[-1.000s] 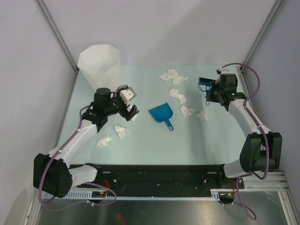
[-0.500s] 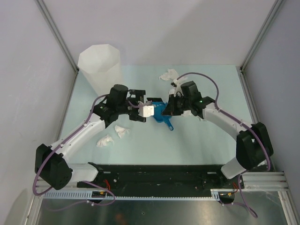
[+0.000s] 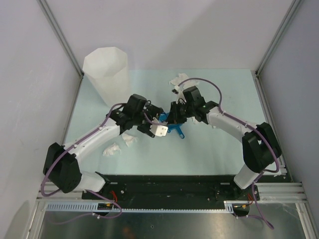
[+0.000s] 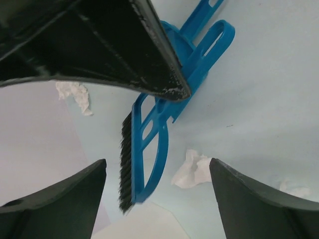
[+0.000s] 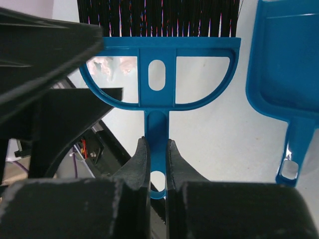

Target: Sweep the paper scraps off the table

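Note:
Crumpled white paper scraps lie on the mint-green table: one group at the back and two wads at the front left. More scraps show beyond the left fingers. My right gripper is shut on the handle of a blue brush, bristles pointing away, beside the blue dustpan. My left gripper is open and holds nothing. It faces the brush and the dustpan from close by.
A tall white faceted bin stands at the table's back left corner. Grey walls enclose the table on three sides. The two arms meet in the middle, their grippers close together over the dustpan. The right arm's black body fills the top of the left wrist view.
The right arm has swung from the far right to the middle, carrying the brush to the dustpan. The left gripper has moved right and forward to meet it, staying open.

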{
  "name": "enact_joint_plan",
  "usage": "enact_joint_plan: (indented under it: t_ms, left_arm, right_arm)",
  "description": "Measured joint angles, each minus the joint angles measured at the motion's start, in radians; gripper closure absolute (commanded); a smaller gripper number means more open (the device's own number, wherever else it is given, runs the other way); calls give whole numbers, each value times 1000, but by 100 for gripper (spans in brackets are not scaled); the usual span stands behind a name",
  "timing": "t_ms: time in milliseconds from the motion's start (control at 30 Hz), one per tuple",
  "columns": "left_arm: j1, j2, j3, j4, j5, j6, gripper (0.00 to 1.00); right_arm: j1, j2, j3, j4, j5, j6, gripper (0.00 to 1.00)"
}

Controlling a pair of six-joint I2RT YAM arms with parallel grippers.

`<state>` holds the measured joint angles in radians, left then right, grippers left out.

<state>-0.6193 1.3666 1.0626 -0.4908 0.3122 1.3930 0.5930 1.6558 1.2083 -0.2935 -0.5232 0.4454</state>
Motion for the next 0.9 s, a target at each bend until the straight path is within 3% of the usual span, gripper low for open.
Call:
enact_joint_plan:
  t_ms: [33,133,167,200,400,433,500,533,567,767,900]
  left_arm:
    - [2,8,0,0,-4,13,27]
    - [10,34,2,0,-16,41,61]
    - [11,40,2,1,-20,48,86]
    - [11,45,3,2,-23,54,98]
    - [14,49,6,-27,-30,62,100]
    - [14,49,6,-27,-29,52,100]
    - [17,49,6,-22,-22,-3,100]
    - [19,49,8,-19,-11,-42,100]
    - [27,49,19,-18,2,-98,100]
    - [90,45,111,12,142,-472,100]
    - [122,19,120,25,322,-689,100]
  right_arm:
    - [4,0,5,1,-6,0,100]
    - [13,0,13,2,-19,0,100]
    - [15,0,13,2,-25,0,100]
    - [15,0,13,1,-30,-1,100]
    - [5,-5,17,12,-37,-2,100]
    - [0,-9,17,11,-34,-5,79]
    - [-11,-23,21,10,-41,-6,49]
    - [-20,-40,21,-8,-40,-14,16]
    - [-35,-62,21,-27,-34,-31,0]
    - [-166,-299,20,-83,10,-165,0]
    - [-188,-449,6,-59,-56,-266,7]
